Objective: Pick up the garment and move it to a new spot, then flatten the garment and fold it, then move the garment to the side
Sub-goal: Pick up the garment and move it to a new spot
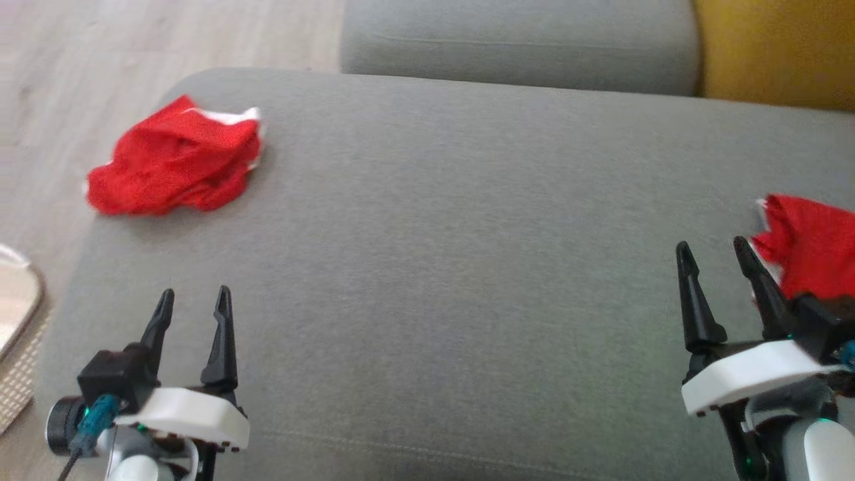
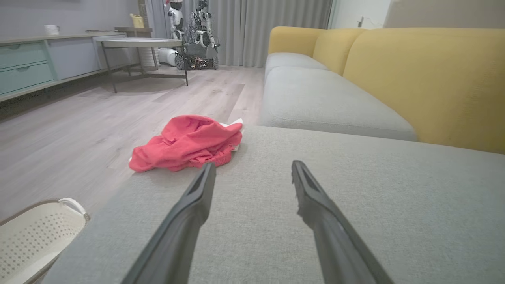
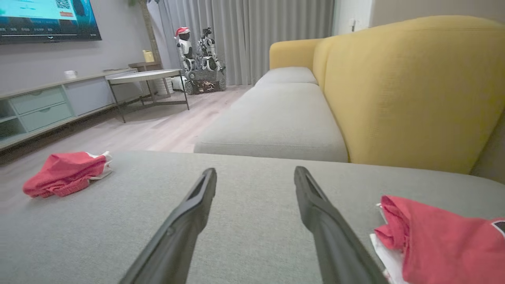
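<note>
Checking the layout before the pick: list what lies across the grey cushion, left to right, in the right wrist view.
In order: crumpled red garment → right gripper, open → second red garment.

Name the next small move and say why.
Probably reach the left gripper forward to the crumpled red garment: its jaws stand open and empty, and the garment lies unflattened at the far left corner of the cushion, ahead of it.
</note>
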Robot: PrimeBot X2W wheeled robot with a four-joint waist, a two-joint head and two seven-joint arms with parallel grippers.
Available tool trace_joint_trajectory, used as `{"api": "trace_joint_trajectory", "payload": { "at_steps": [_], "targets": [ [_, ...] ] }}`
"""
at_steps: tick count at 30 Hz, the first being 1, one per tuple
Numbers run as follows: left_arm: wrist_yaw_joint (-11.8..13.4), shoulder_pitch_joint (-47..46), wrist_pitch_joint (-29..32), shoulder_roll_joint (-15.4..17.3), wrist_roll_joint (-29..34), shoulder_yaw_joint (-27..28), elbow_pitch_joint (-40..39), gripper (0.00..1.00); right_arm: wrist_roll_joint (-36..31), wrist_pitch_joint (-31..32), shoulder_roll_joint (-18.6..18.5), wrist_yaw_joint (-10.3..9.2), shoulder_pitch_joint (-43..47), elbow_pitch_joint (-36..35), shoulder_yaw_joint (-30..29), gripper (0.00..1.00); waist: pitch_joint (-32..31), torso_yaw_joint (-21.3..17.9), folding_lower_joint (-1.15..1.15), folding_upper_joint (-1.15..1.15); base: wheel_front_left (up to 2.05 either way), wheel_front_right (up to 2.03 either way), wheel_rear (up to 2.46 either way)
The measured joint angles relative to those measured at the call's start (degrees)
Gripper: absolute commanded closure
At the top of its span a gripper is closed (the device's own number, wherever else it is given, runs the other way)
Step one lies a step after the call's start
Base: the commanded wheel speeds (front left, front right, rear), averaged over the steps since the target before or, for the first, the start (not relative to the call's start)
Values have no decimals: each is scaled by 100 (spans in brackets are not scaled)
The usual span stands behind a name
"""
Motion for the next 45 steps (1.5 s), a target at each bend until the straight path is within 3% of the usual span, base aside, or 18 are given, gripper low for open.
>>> {"api": "trace_joint_trajectory", "payload": {
  "at_steps": [13, 27, 37, 45],
  "targets": [
    [51, 7, -1, 69, 0, 86, -62, 0, 41, 43, 1, 0, 139, -55, 93, 0, -125, 774, 0, 0, 0, 0, 0],
    [108, -7, -56, 78, -85, 126, -179, 0, 37, 113, 2, 0, 127, -142, 86, 0, 61, 943, 0, 0, 0, 0, 0],
    [-323, -1752, -235, -16, -218, 343, 256, 0, -377, 457, 0, 0, -563, -698, 75, 0, 1090, 816, 1, 0, 0, 0, 0],
    [-962, -3569, -227, -86, -491, 447, 2514, 0, -520, 552, -8, 0, -1108, -872, 166, 0, 2086, 526, 2, 0, 0, 0, 0]
  ]
}}
